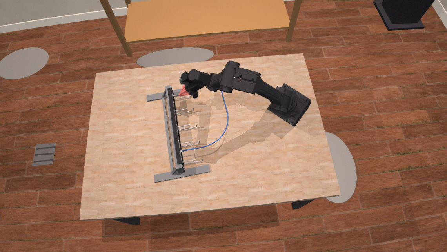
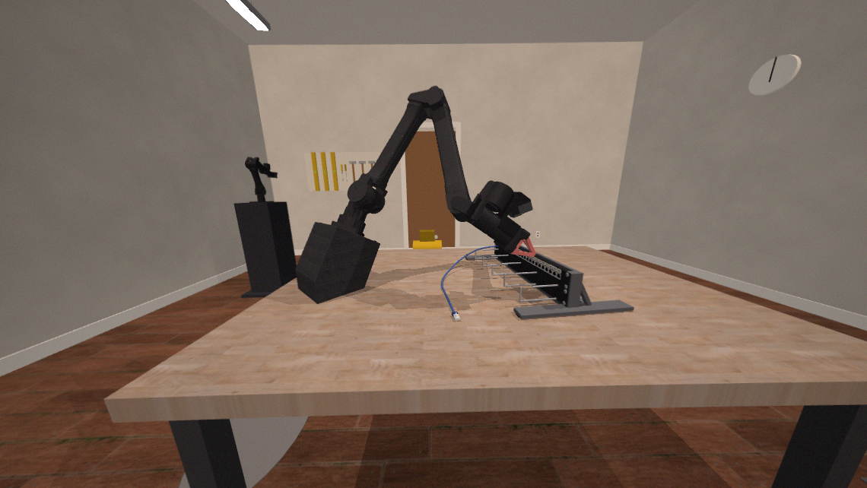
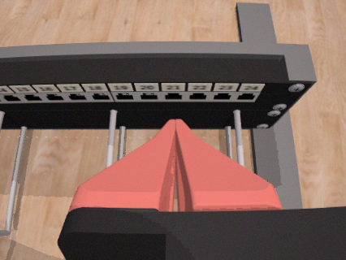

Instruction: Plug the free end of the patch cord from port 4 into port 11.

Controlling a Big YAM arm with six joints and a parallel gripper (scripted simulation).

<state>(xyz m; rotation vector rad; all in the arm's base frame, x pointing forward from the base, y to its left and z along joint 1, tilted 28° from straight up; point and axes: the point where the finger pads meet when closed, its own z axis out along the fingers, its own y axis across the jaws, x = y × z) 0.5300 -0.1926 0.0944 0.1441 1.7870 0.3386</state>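
My gripper (image 1: 180, 94) (image 2: 534, 254) (image 3: 175, 130) is shut and empty. Its red tips are at the front side of the rack (image 1: 175, 131) (image 2: 573, 288) (image 3: 162, 49), below the labels around 21 in the wrist view. I cannot tell whether they touch it. The blue patch cord (image 1: 227, 119) (image 2: 443, 282) is plugged in near the panel's far end from my gripper and arcs out over the table. Its free plug (image 2: 455, 316) lies on the table near the rack's other end; the arm hides it in the top view. The wrist view shows jacks about 15 to 24; port 11 is out of that view.
Thin metal cable rods (image 1: 189, 127) (image 2: 538, 286) (image 3: 111, 138) stick out from the rack's front, on both sides of my fingers. The rack's grey feet (image 1: 200, 169) (image 2: 606, 308) (image 3: 257, 24) rest on the table (image 1: 250, 175) (image 2: 388, 357). My arm spans above the cord.
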